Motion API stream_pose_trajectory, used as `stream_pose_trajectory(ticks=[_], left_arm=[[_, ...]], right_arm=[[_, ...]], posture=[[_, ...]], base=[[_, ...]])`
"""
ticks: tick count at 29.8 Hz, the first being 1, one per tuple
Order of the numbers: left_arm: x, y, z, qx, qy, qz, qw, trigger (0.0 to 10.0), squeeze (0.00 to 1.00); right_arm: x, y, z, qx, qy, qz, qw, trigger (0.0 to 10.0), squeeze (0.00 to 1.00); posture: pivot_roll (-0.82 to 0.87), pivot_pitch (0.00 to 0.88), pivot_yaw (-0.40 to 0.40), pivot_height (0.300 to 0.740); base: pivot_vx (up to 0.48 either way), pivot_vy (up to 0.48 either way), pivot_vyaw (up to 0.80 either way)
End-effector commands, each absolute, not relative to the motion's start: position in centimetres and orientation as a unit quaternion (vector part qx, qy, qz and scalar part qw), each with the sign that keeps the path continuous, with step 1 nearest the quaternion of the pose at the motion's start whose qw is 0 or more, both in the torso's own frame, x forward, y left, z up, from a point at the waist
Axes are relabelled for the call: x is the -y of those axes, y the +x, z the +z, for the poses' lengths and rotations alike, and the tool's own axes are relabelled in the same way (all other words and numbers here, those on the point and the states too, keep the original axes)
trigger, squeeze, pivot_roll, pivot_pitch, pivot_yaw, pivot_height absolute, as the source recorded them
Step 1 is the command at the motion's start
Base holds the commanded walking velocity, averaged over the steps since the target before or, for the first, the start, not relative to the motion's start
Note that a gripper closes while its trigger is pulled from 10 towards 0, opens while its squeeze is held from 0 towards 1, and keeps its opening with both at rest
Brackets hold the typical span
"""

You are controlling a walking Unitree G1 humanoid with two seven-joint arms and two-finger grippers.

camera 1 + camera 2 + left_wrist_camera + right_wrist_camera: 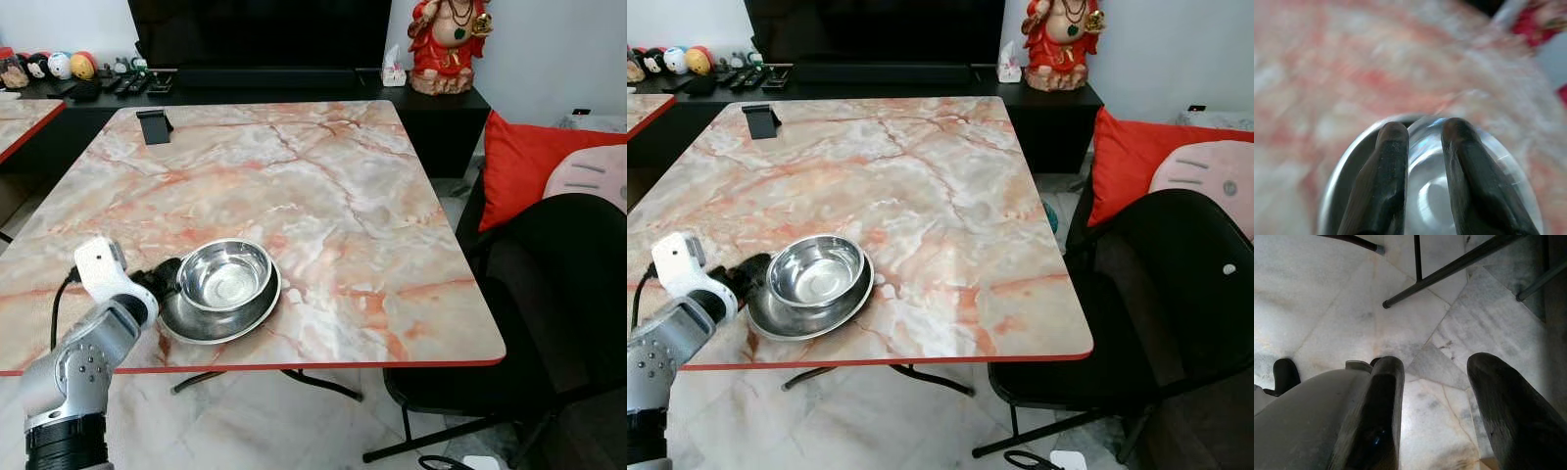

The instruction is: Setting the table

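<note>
A steel bowl (225, 274) sits inside a shallow steel plate (201, 326) at the near left of the marble table (313, 166). My left gripper (168, 279) reaches in from the left at the bowl's left rim. In the left wrist view its two black fingers (1393, 161) stand a little apart above the bowl's rim (1425, 147), one over the plate and one over the bowl, not shut on it. My right gripper (1435, 367) hangs open over the marble floor, with nothing between its fingers.
A black phone stand (154, 125) stands at the table's far left. A black chair (549, 284) and a red cushion (529, 162) are at the right. A dark TV console with a red statue (451, 44) runs behind. Another table's corner (20, 117) shows at far left.
</note>
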State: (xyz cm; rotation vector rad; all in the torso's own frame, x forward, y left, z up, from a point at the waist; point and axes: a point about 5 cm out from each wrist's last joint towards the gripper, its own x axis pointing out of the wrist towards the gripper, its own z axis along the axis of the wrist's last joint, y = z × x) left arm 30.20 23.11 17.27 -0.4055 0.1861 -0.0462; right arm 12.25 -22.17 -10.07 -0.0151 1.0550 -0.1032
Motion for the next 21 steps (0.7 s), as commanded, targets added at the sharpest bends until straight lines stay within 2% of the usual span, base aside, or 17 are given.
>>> stream_pose_trajectory(ticks=[1,8,21], left_arm=[[-22.6,30.3,18.5,-0.073,-0.189,-0.05,0.978,10.0,0.0],[-21.0,30.3,18.0,-0.13,-0.143,-0.134,0.972,10.0,0.0],[-20.6,29.6,16.6,-0.228,-0.107,-0.179,0.951,10.0,0.0]], right_arm=[[22.3,12.1,-10.1,-0.507,-0.011,-0.047,0.86,10.0,0.0],[22.2,12.1,-10.1,-0.507,-0.009,-0.048,0.86,10.0,0.0],[22.2,12.1,-10.1,-0.508,-0.005,-0.049,0.86,10.0,0.0]], posture=[[-0.03,0.0,0.001,0.732],[-0.03,0.0,0.007,0.732],[-0.03,0.0,0.014,0.732]], base=[[0.0,0.0,0.0],[0.0,0.0,0.0],[0.0,0.0,0.0]])
